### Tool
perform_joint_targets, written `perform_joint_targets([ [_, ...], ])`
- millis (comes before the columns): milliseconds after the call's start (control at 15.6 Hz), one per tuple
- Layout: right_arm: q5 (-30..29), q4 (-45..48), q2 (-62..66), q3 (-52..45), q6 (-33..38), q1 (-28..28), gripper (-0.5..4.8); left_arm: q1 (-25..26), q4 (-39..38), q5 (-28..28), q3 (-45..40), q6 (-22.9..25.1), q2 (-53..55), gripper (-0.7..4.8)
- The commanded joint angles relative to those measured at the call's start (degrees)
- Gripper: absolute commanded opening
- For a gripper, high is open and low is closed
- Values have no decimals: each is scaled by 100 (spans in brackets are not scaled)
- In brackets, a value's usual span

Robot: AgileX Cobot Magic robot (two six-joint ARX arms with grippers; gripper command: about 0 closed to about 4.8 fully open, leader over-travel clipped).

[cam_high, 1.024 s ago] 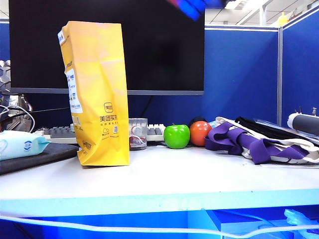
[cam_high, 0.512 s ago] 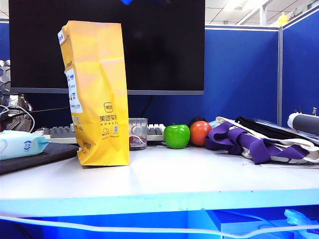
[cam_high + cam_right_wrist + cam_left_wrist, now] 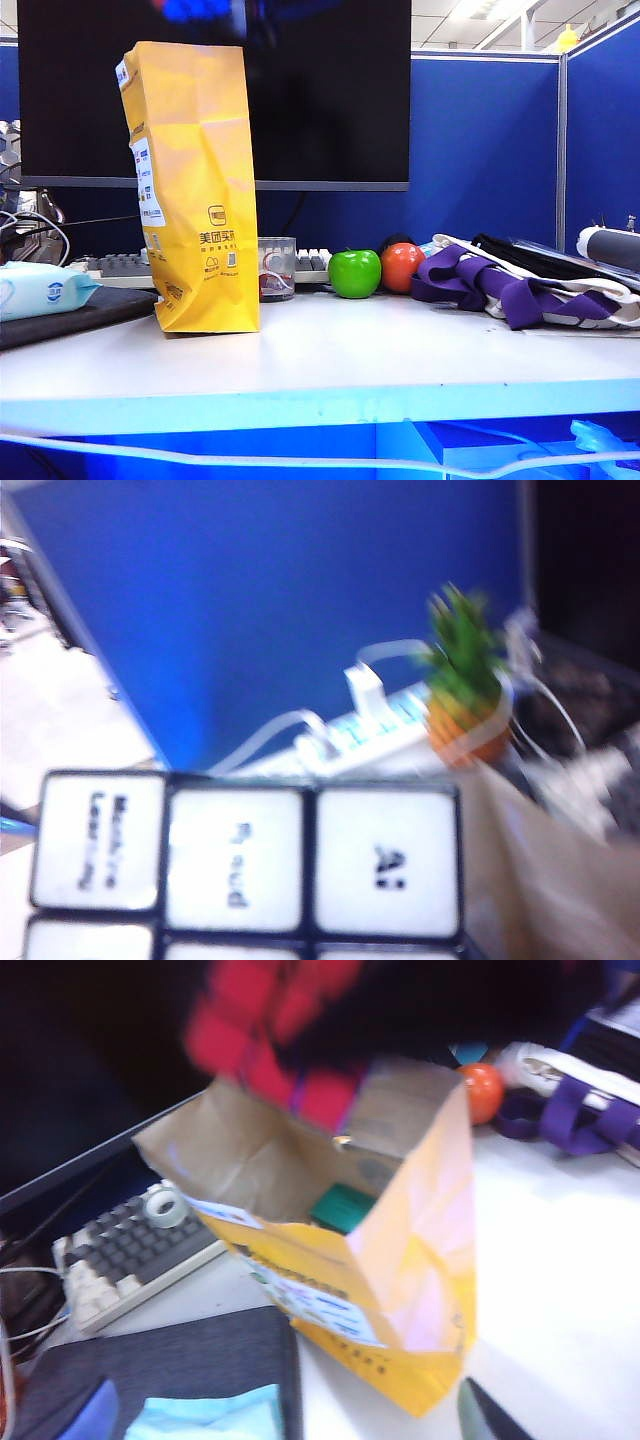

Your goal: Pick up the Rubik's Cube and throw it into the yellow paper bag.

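Observation:
The yellow paper bag [image 3: 195, 200] stands upright at the table's left, its mouth open [image 3: 400, 1260]. The Rubik's Cube [image 3: 195, 8] hangs blurred at the top edge of the exterior view, just above the bag's mouth. Its red face [image 3: 265, 1030] shows in the left wrist view, and its white face [image 3: 250, 860] with printed words shows in the right wrist view. My right gripper [image 3: 330, 1040], a dark blur, is shut on the cube. My left gripper [image 3: 285, 1415] hovers open beside the bag with nothing between its fingers. A green object [image 3: 342, 1207] lies inside the bag.
A glass [image 3: 277, 268], green apple [image 3: 355, 273] and orange ball [image 3: 401, 267] stand right of the bag. A purple-and-white cloth bag [image 3: 520, 285] lies at the far right. A keyboard [image 3: 120, 266], wipes pack [image 3: 40, 290] and monitor [image 3: 330, 90] are behind and left.
The blue blur of the cube has travelled left along the top of the exterior view, from above the monitor's right part to over the bag. The bag has not moved.

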Motion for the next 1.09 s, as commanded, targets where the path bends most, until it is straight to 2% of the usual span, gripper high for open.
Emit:
perform_joint_targets([
  [64,31,149,48,72,15,-2,-1,2,127,-101,13,24,9,479],
  [192,155,166,46,76,-96,7,2,2,127,-98,13,24,9,479],
  [256,168,208,46,76,-98,4,185,2,127,-98,13,24,9,479],
  [320,334,188,46,76,-96,4,414,2,127,-96,13,22,11,479],
  [384,411,188,46,76,-105,4,479,2,127,-94,13,22,22,479],
  [768,461,170,20,188,-87,-28,479,2,188,-96,13,2,44,479],
  [960,374,-17,-411,323,-92,-356,479,39,654,-146,13,44,39,479],
  [1088,378,-356,-997,323,-94,-754,471,68,693,-485,15,46,-28,479],
])
